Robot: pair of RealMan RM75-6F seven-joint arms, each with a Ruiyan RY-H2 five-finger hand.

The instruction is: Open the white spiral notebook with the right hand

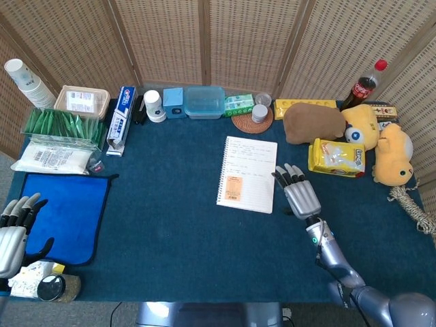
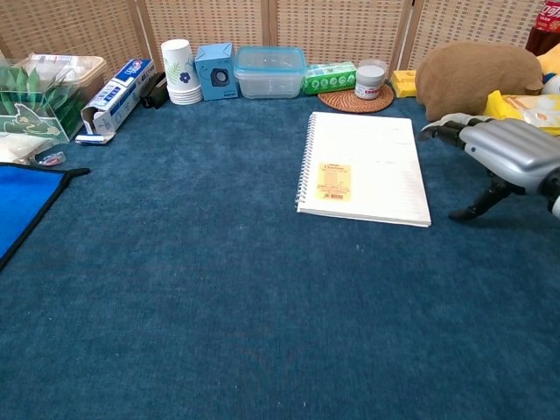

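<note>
The white spiral notebook lies flat and closed in the middle of the blue table, spiral along its left edge, an orange sticker on the cover. My right hand hovers just off the notebook's right edge, palm down, fingers apart and pointing away from me, thumb hanging toward the cloth. It holds nothing and does not touch the cover. My left hand stays at the near left corner, fingers spread and empty; the chest view does not show it.
A yellow snack bag, brown plush and yellow plush toys crowd the right. Along the back stand a clear box, a coaster with a jar and a cola bottle. A blue cloth lies left.
</note>
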